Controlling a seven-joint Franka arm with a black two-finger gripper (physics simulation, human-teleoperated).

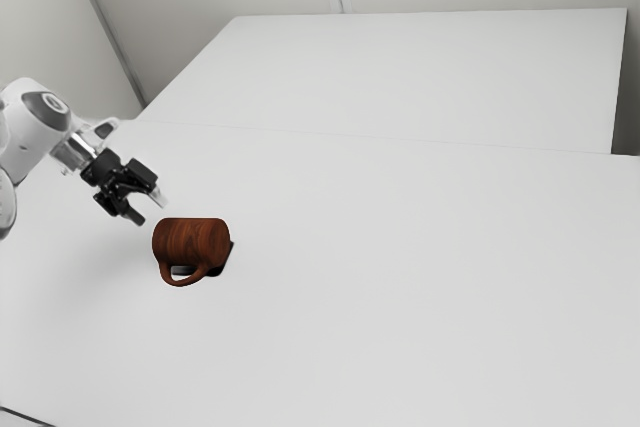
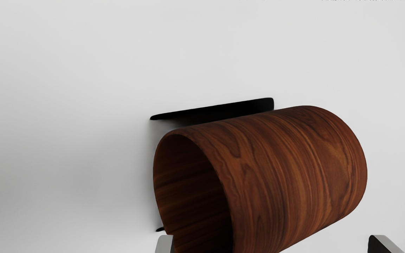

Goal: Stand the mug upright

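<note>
Mug (image 1: 192, 241): a reddish-brown vessel with the look of polished wood, lying on its side on the counter (image 1: 400, 297). The body is a broad, smooth cylinder; dark, wavy grain bands run around it, loosening into swirls and pointed loops. The mouth (image 2: 193, 196) is round, with a thin rim, and opens onto a darker interior streaked with the same grain. The handle (image 1: 180, 282), a rounded loop of matching brown, projects from the body toward the exterior view's near side. A black, flat object (image 2: 216, 111) lies on the counter along the body. The counter is matt, smooth and pale grey-white.

End effector (image 1: 149, 211): black and angular, with lighter tips, carried on a white, rounded arm (image 1: 32, 132) that enters from the exterior view's left. Its two fingers (image 2: 165, 245) stand wide apart, with nothing gripped between them. In the exterior view the mug lies near the fingertips, apart from them, toward that view's right and lower than they are. In the wrist view the body extends ahead of the gap between the fingers; the mouth faces the side of one fingertip, while the other stands beyond the opposite end.
</note>
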